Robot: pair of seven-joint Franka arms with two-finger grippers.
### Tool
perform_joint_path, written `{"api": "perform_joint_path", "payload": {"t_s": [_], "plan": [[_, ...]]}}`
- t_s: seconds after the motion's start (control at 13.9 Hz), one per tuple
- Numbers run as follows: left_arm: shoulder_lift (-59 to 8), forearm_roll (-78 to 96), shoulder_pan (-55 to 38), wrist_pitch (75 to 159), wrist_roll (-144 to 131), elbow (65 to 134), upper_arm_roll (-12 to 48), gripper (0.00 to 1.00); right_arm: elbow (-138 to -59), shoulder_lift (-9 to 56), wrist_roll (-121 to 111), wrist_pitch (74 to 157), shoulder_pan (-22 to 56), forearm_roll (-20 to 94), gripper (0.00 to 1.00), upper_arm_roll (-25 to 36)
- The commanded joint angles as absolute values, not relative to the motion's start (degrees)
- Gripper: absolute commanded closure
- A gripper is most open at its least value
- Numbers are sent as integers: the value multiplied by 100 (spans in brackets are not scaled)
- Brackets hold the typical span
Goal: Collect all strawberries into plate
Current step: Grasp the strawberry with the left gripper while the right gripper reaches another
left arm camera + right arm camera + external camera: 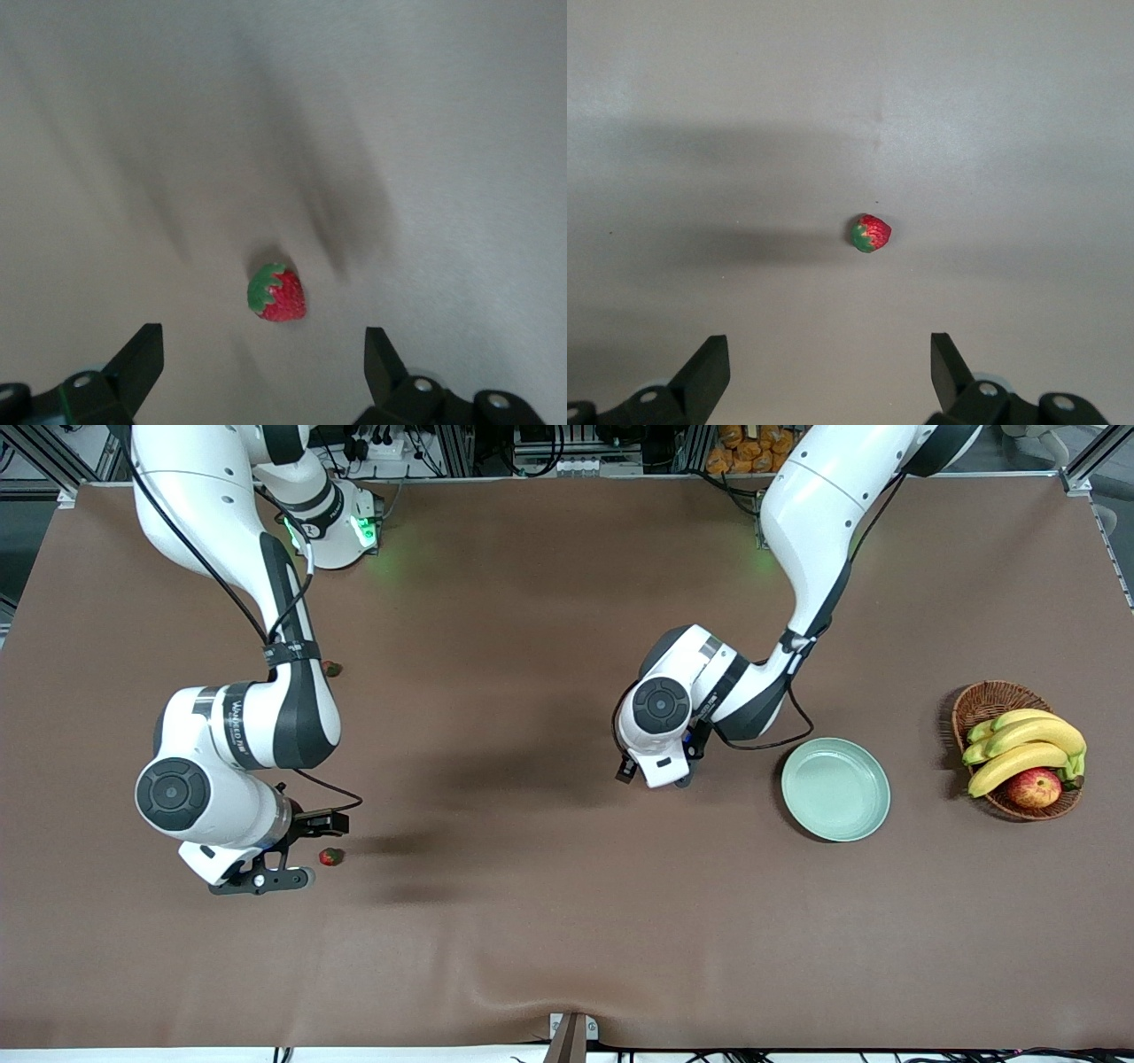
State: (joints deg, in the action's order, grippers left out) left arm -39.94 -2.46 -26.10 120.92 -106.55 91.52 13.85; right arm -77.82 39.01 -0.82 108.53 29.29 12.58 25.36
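One strawberry (330,856) lies on the brown table beside my right gripper (266,875), which hovers open just short of it. In the right wrist view that berry (870,233) lies ahead of the open right gripper (828,363). A second strawberry (332,668) lies beside the right arm's elbow, farther from the front camera. My left gripper (666,775) hovers open beside the pale mint-green plate (834,788), which holds nothing. A third strawberry (277,293) shows just ahead of the open left gripper (261,363); the left hand hides it in the front view.
A brown wicker basket (985,701) with bananas (1028,746) and a red-yellow apple (1034,787) stands past the plate at the left arm's end of the table. The table's front edge has a small clamp (571,1036) at its middle.
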Motion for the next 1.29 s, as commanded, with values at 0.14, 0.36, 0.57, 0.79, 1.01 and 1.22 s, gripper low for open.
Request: {"api": "perform_joint_path", "payload": {"t_s": [0.14, 0.36, 0.57, 0.79, 1.01, 1.22], "plan": [[-4174, -352, -2716, 12409, -11134, 9176, 1318, 10, -8051, 3700, -53, 10898, 2936, 1327, 0, 2505], [-4254, -474, -2707, 12498, -11188, 9176, 1318, 25, -8103, 3744, -18, 10942, 2857, 1353, 0, 2505], [-4385, -501, -2698, 12498, -11188, 9167, 1318, 42, -8339, 3805, -9, 11344, 2620, 1852, 0, 2496], [-4342, -519, -2628, 12498, -10900, 9158, 1318, 100, -8543, 4024, 70, 11935, 2523, 2100, 0, 2487], [-4045, -518, -2278, 12350, -10119, 9105, 1318, 100, -8473, 4323, 666, 12093, 2513, 2452, 0, 2479], [-3499, -510, -1637, 11709, -8820, 9088, 1318, 100, -8368, 4570, 1019, 12304, 2496, 2452, 0, 2470]]}}
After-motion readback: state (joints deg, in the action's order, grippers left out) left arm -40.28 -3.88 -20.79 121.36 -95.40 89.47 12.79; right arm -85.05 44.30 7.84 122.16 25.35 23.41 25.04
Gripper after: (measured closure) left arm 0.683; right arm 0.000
